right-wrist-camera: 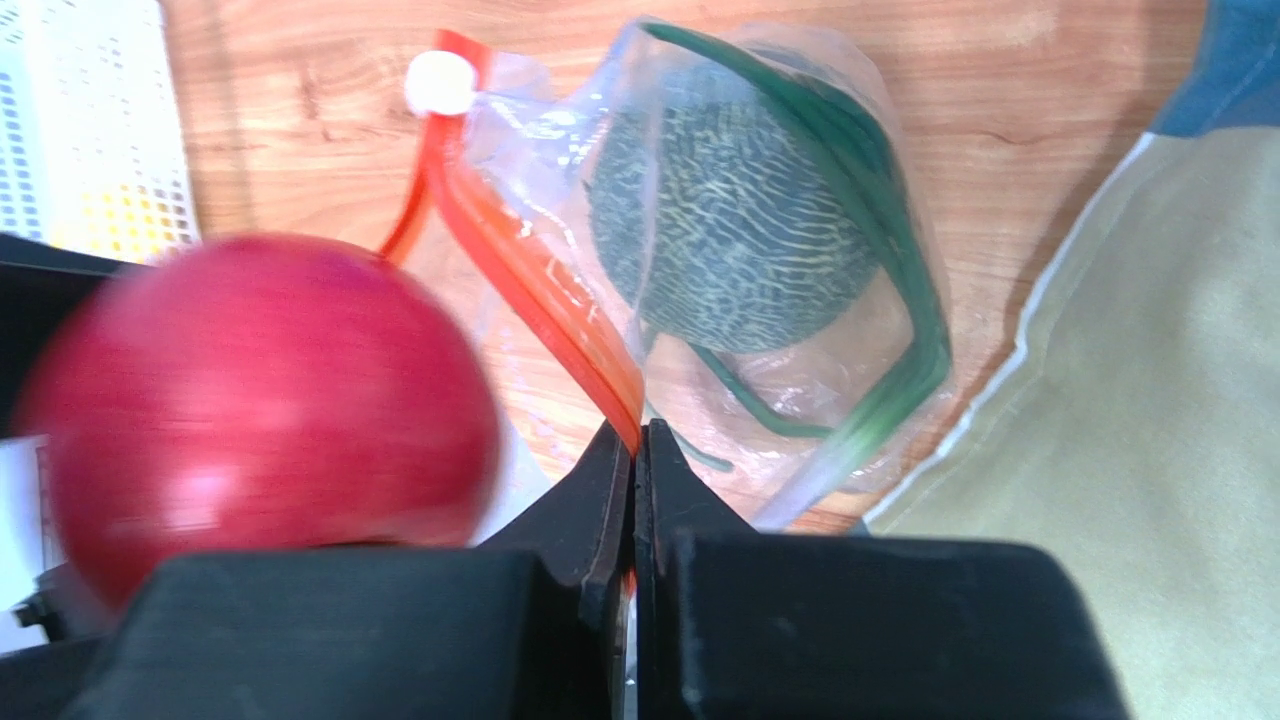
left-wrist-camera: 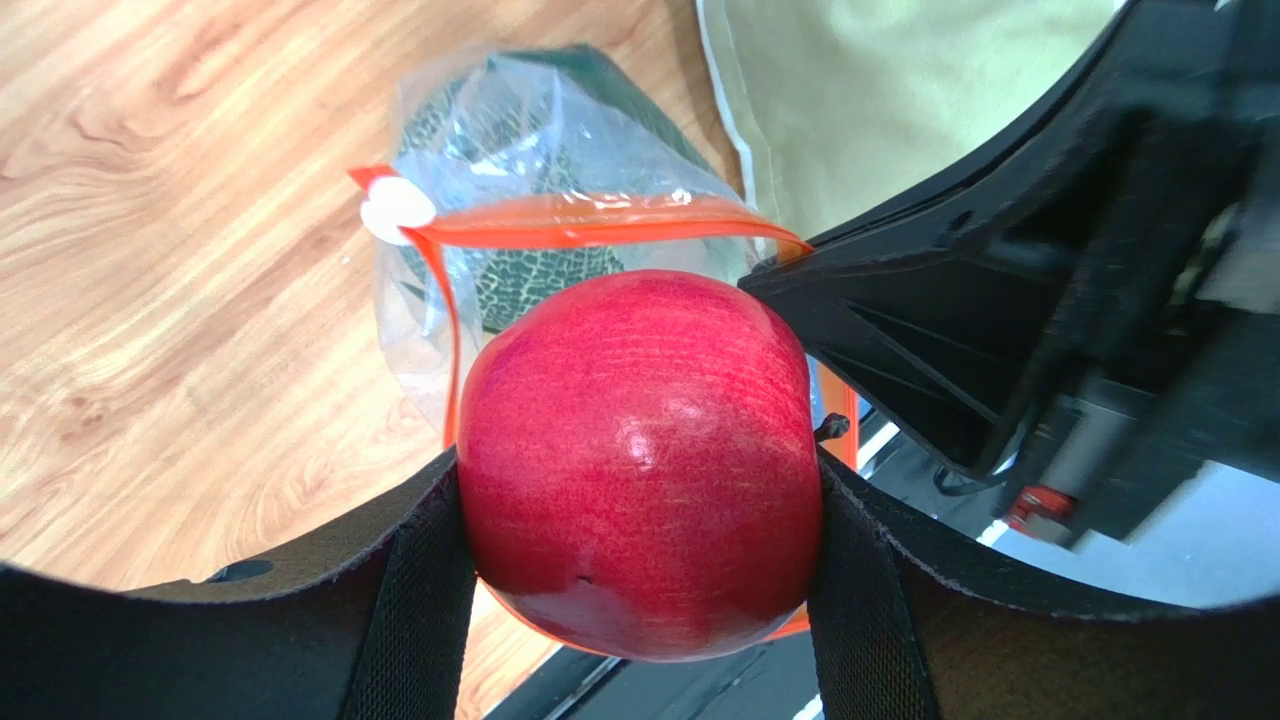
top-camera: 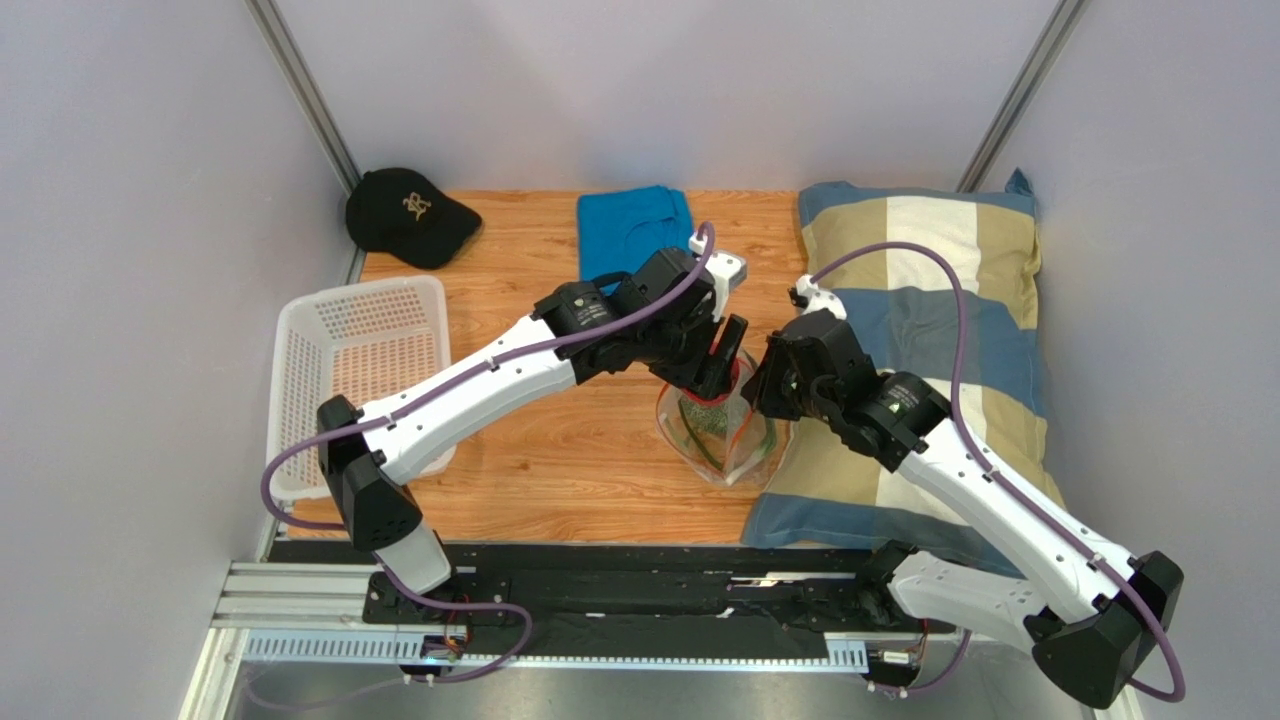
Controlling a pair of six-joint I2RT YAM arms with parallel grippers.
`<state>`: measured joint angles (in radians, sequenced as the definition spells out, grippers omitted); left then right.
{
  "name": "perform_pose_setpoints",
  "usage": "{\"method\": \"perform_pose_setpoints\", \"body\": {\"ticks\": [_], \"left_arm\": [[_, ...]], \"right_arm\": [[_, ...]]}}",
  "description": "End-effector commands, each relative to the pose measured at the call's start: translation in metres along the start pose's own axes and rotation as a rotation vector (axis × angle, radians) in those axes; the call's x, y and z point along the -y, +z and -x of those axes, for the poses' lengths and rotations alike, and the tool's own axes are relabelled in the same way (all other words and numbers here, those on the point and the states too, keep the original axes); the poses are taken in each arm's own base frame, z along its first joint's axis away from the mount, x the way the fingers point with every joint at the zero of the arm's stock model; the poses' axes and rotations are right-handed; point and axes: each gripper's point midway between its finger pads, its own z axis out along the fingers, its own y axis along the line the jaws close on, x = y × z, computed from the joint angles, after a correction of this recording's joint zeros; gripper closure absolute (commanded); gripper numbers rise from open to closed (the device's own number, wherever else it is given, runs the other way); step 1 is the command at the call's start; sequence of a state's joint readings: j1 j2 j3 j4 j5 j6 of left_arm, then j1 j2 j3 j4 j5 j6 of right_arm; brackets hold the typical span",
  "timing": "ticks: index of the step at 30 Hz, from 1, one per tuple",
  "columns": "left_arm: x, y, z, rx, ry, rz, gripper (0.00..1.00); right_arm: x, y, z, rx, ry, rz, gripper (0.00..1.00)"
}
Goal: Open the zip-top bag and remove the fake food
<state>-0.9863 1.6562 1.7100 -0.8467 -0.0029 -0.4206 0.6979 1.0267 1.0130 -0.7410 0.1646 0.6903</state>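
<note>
The zip-top bag [top-camera: 729, 435] hangs over the wooden table between both arms, its mouth open. My left gripper [left-wrist-camera: 639, 540] is shut on the red round fruit [left-wrist-camera: 639, 450], holding it just above the bag's orange zip strip [left-wrist-camera: 601, 225] and white slider [left-wrist-camera: 395, 207]. My right gripper [right-wrist-camera: 634, 450] is shut on the zip strip [right-wrist-camera: 526, 255] at the mouth's right side. Inside the clear plastic lies the grey-green netted melon beside green stems. The red fruit [right-wrist-camera: 263, 405] shows blurred at the left of the right wrist view.
A white basket [top-camera: 361, 360] stands at the left of the table. A black cap [top-camera: 409, 215] and a blue cloth [top-camera: 639, 225] lie at the back. A checked pillow [top-camera: 932, 300] covers the right side, next to the bag.
</note>
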Motion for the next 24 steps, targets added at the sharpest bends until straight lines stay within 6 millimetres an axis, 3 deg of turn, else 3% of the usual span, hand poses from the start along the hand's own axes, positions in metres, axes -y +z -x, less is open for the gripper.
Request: {"method": "perform_pose_setpoints", "body": {"ticks": [1,3,6,10,11,12,13,14,15,16,17,18,21,24], "left_arm": [[-0.007,-0.025,0.009,0.03,-0.031,0.031,1.0],[-0.008,-0.047,0.015,0.097,-0.029,0.023,1.0],[-0.024,-0.078,0.022,0.199,-0.054,0.069,1.0],[-0.095,-0.113,0.011,0.263,-0.19,0.295,1.0],[-0.111,-0.112,-0.002,0.244,-0.236,0.336,1.0],[-0.14,-0.128,-0.005,0.277,-0.316,0.394,1.0],[-0.153,-0.132,-0.013,0.269,-0.367,0.404,1.0],[-0.17,-0.128,-0.031,0.241,-0.422,0.437,1.0],[-0.196,-0.143,-0.039,0.276,-0.509,0.488,1.0],[-0.21,-0.147,-0.047,0.284,-0.555,0.517,1.0],[-0.224,-0.143,-0.068,0.256,-0.621,0.551,1.0],[-0.246,-0.154,-0.077,0.292,-0.704,0.596,1.0],[-0.287,-0.154,-0.124,0.246,-0.874,0.721,1.0],[-0.313,-0.143,-0.16,0.153,-0.983,0.806,1.0]], "right_arm": [[0.007,-0.004,0.005,0.04,-0.021,-0.024,1.0],[0.012,-0.004,0.007,0.054,-0.017,-0.049,1.0],[0.014,0.001,0.006,0.046,-0.019,-0.064,1.0],[0.007,0.005,0.005,0.032,-0.023,-0.043,1.0],[0.005,0.005,0.005,0.027,-0.024,-0.036,1.0],[0.005,0.006,0.005,0.025,-0.025,-0.035,1.0],[0.003,0.006,0.006,0.023,-0.026,-0.031,1.0],[0.001,0.006,0.005,0.018,-0.028,-0.02,1.0],[0.001,0.008,0.005,0.013,-0.038,-0.019,1.0],[-0.001,0.008,0.005,0.014,-0.042,-0.013,1.0],[-0.002,0.009,0.006,0.011,-0.044,-0.011,1.0],[-0.003,0.012,0.006,0.009,-0.063,-0.008,1.0],[-0.01,0.012,0.012,0.003,-0.084,0.006,1.0],[-0.023,0.012,0.016,-0.017,-0.097,0.041,1.0]]}}
